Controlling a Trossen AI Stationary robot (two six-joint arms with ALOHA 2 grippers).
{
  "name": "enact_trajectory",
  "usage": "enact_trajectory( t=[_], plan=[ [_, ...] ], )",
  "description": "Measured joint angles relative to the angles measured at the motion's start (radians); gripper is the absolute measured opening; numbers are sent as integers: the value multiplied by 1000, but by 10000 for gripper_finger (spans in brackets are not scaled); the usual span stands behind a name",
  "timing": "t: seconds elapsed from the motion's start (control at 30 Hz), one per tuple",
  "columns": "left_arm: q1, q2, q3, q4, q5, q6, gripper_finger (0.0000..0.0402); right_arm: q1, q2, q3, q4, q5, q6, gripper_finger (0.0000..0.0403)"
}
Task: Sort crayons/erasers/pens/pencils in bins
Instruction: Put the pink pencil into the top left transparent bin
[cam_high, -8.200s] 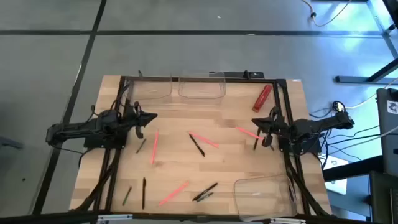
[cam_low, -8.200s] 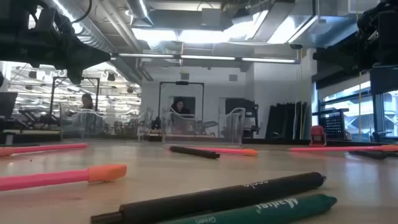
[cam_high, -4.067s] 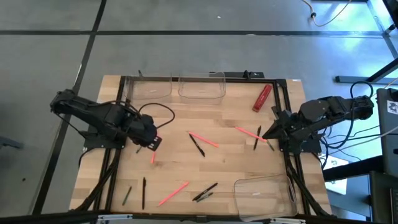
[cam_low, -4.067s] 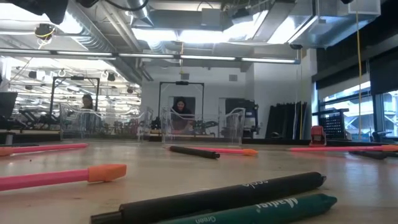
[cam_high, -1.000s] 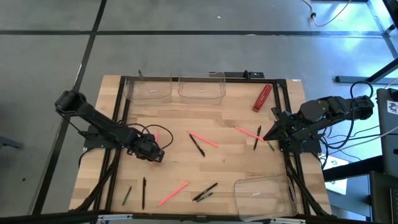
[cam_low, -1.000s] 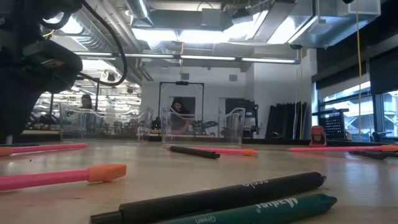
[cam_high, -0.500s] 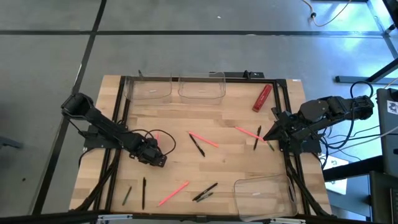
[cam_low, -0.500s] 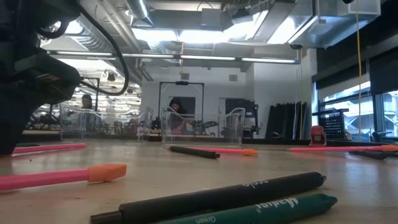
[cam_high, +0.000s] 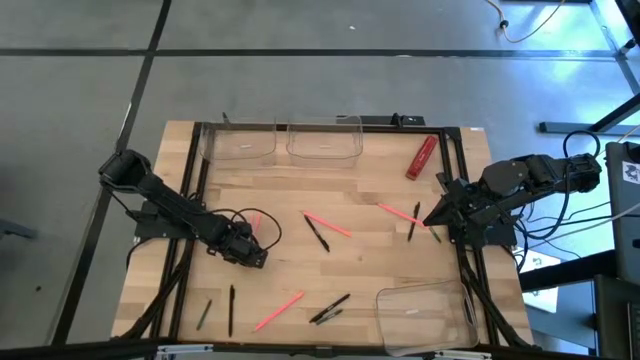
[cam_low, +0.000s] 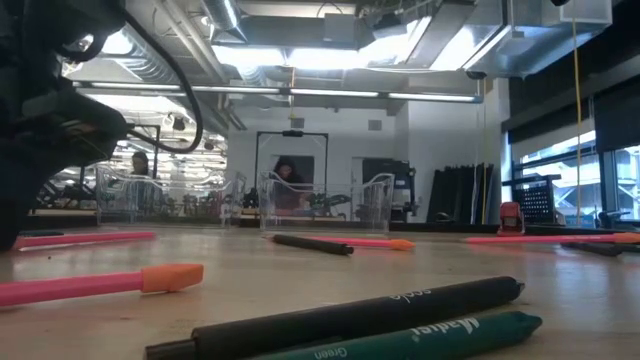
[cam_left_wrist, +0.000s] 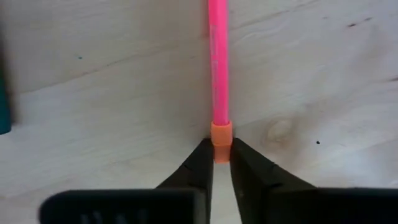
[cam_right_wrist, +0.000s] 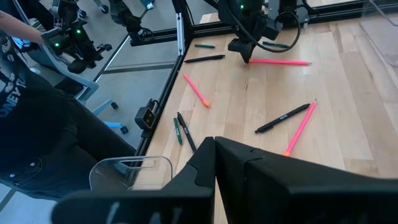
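One thin, stiff, light pink pen (cam_left_wrist: 217, 68) lies near the desk's (cam_high: 370, 265) left edge, its orange end pinched by the left hand (cam_left_wrist: 221, 163); right hand (cam_high: 432, 212) pressed together.

Table (cam_high: 370, 265) pale matt wood; bins (cam_high: 323, 140) clear glossy plastic.

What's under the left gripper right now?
The left gripper is pinching the orange tip of a pink pencil lying on the table; the pencil's very end shows between the fingers.

Overhead, table-level, two wrist views — shared table (cam_high: 360, 250)
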Motion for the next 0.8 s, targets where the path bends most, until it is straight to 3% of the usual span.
enact_trajectory(
  t=[0.1, 0.5, 0.8],
  plan=[
    [0, -1, 1, -1, -1, 0, 9, 0, 0, 0, 0, 0, 0, 6],
    [1, 11, 69, -30, -42, 29, 5, 0, 0, 0, 0, 1, -30, 6],
    [9, 7, 219, -74, -99, 84, 3, 0, 0, 0, -5, 100, -51, 6]
  ],
)
